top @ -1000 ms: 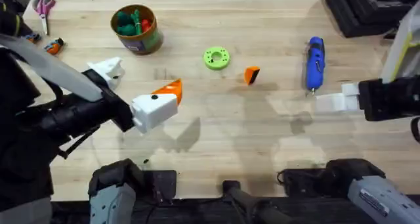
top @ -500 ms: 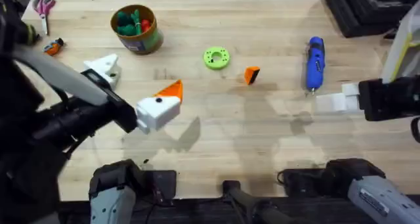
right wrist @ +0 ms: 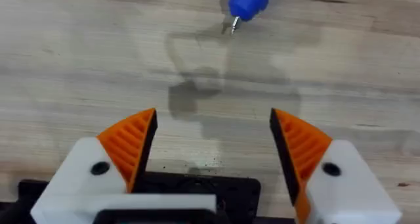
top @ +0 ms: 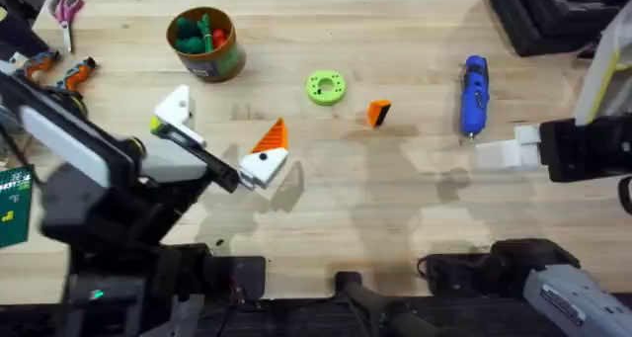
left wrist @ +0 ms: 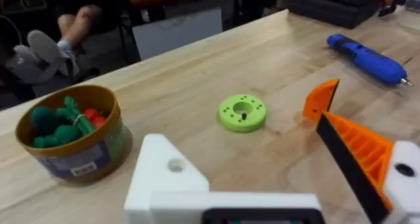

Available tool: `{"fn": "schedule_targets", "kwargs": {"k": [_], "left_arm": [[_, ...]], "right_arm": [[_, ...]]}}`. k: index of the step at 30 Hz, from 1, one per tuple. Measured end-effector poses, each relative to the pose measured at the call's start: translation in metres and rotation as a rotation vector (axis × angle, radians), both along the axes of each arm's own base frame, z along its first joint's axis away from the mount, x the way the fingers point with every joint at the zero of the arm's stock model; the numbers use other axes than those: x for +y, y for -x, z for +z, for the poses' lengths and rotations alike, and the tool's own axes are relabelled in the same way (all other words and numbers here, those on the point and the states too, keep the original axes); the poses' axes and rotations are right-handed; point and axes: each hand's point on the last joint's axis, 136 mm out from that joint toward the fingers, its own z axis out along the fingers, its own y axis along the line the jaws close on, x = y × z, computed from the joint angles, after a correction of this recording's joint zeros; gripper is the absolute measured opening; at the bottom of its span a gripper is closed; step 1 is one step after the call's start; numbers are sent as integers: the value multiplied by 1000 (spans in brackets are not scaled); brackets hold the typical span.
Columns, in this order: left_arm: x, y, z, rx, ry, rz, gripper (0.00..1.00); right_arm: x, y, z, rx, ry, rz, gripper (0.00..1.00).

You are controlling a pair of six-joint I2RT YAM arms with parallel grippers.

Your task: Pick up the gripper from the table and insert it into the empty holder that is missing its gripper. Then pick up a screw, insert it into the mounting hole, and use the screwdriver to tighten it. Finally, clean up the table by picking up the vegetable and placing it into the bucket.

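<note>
The gripper, a small orange wedge (top: 378, 112), lies on the table mid-right and shows in the left wrist view (left wrist: 320, 99). My left gripper (top: 219, 129) hovers to its left, open and holding nothing. One jaw is the bare white holder (top: 174, 106) (left wrist: 167, 178); the other carries an orange pad (top: 272, 137) (left wrist: 357, 161). The blue screwdriver (top: 474, 95) (left wrist: 367, 56) lies at the right, and its tip (right wrist: 235, 23) is in front of my open right gripper (top: 499, 152) (right wrist: 213, 135). The bucket (top: 205, 44) (left wrist: 72, 137) holds green and red toy vegetables. The vegetable is mostly hidden by my left gripper, and I cannot make out a screw.
A green disc with holes (top: 326, 87) (left wrist: 243, 112) sits between the bucket and the orange wedge. Scissors (top: 66, 9) and orange-handled tools (top: 75, 73) lie at the far left. A black case (top: 553, 16) occupies the far right corner.
My left arm has swung and turned its wrist; its jaws now sit farther right, nearer the orange wedge. The right arm and the table's objects have not moved.
</note>
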Motion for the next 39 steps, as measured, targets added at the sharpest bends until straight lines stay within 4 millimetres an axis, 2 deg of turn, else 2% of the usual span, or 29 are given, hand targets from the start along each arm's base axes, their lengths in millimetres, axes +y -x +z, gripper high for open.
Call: {"fn": "schedule_targets", "kwargs": {"k": [5,13,29,39], "left_arm": [[-3,-2,-13,-64,45,5,997],[-10,1,-25,-2,117,-11,997],[-40,26,-27,38,148,-228,996],[-46,33,-26,44,152,-282,996]], "right_arm": [[0,0,0,0,0,0,994],[0,0,0,0,0,0,994],[0,0,0,0,0,0,994],[0,0,0,0,0,0,994]]}}
